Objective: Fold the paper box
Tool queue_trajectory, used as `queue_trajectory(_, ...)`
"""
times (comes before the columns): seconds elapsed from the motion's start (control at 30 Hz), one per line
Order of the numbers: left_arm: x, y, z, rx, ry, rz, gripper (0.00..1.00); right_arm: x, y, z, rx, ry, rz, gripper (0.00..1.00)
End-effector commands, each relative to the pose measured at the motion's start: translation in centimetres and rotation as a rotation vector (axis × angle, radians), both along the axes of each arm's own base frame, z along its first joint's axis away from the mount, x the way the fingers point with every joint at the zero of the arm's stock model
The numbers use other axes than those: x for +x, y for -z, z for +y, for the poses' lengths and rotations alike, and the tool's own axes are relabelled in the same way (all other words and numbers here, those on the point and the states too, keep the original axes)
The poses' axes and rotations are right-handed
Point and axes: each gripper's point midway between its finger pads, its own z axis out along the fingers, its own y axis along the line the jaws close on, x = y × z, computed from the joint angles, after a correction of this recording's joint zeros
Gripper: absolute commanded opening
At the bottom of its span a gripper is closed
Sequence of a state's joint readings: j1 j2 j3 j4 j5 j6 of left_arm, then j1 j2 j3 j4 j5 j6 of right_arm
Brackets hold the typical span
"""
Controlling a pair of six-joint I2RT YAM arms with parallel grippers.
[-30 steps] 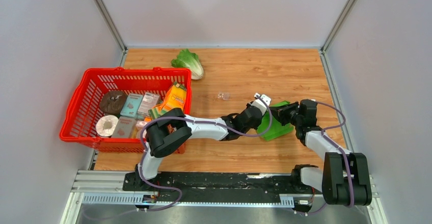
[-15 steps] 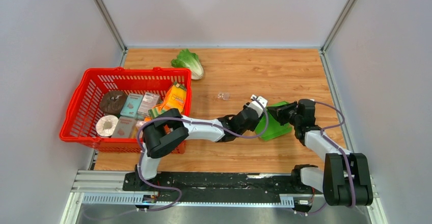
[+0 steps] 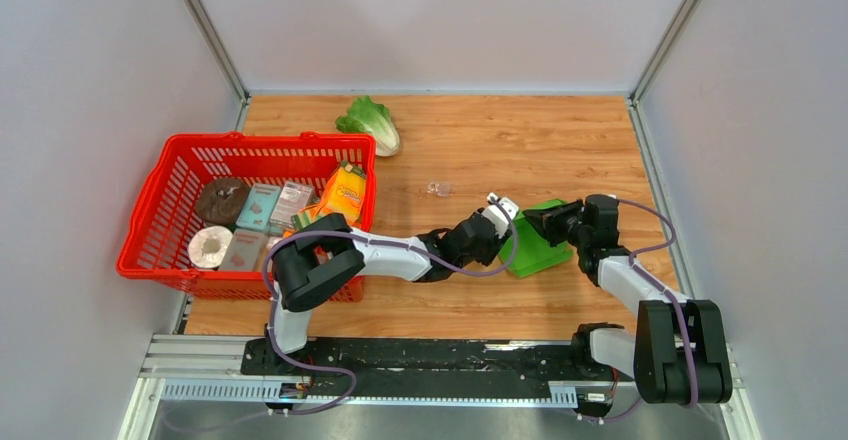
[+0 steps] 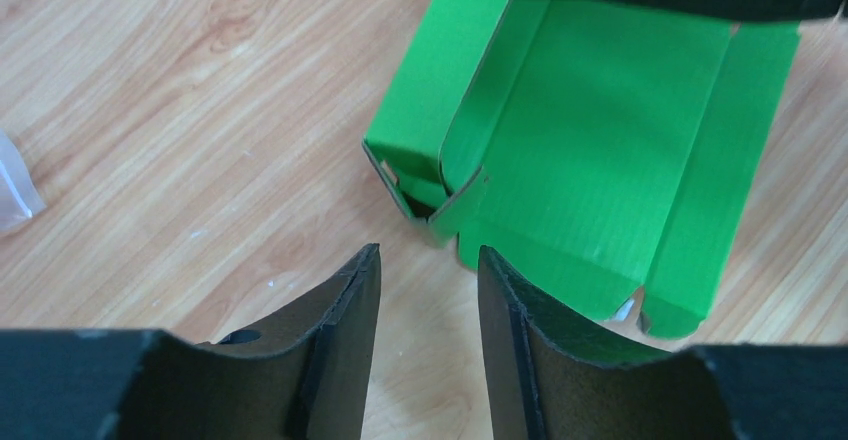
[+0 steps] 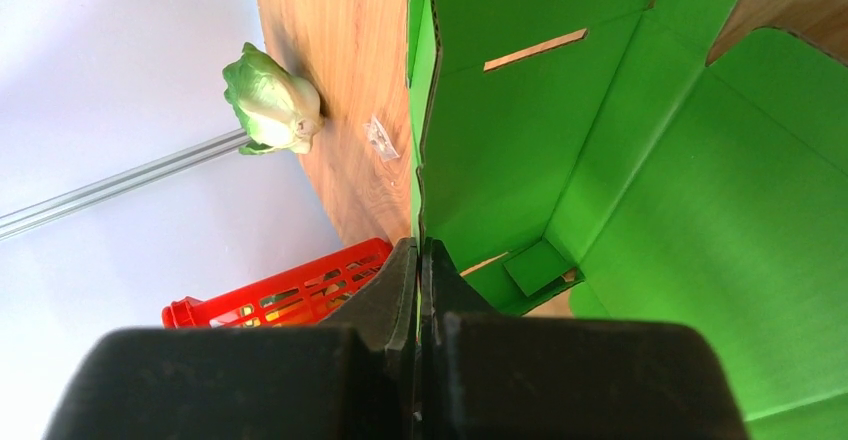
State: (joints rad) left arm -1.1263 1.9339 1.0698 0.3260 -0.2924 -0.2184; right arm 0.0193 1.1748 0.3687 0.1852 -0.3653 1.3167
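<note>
1. Red basket (image 3: 150, 230) is sitting at the left of the tabletop (image 3: 480, 150), holding an orange carton (image 3: 343, 192), rolls and small packs.
2. Lettuce (image 3: 371, 123) is lying near the far edge, just beyond the basket and well apart from the work area.
3. Small clear plastic scrap (image 3: 437, 188) is lying mid-tabletop, near the left arm's wrist and not touching the box.
4. Left arm is stretching across in front of the basket towards the right half. Nothing is standing between the two tools and the box.
5. Box (image 3: 535, 250) is lying on the right half of the tabletop, between the two tools.
6. Left tool (image 4: 425, 260) is released. Its jaws are gaping with only bare wood between them, just short of the box's near corner and gripping nothing.
7. Right tool (image 5: 420, 260) is clenched, pinching the edge of one raised box wall from the right side.
8. Box is showing as bright green card, partly folded. One long side is folding up and over, creased panels are lying flat, and a small tab is sticking out at the corner nearest the left tool.
9. Right wrist view is showing the box's inside: narrow cut slots in the upright wall and a small flap tucking into the inner corner.
</note>
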Motion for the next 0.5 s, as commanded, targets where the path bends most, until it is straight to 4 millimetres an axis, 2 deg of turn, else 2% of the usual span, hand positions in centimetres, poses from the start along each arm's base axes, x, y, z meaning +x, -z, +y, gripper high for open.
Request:
queue_trajectory(0.0, 1.5, -4.0, -2.2, -0.111, -0.001, -0.051, 0.49, -3.0, 4.1, 0.2, -0.025, -0.021, 0.179, 0.0)
queue_trajectory(0.1, 2.5, -4.0, -2.2, -0.084, -0.05, -0.058, 0.49, -3.0, 4.0, 0.3, -0.013, -0.021, 0.18, 0.0)
queue_trajectory(0.33, 3.4, -2.6, -2.2, -0.032, -0.098, -0.051, 0.33, -3.0, 4.0, 0.4, 0.004, -0.018, 0.187, 0.0)
queue_trajectory(0.47, 3.8, -2.4, -2.0, -0.01, -0.138, -0.059, 0.28, -3.1, 4.0, 0.6, 0.008, -0.018, 0.19, 0.0)
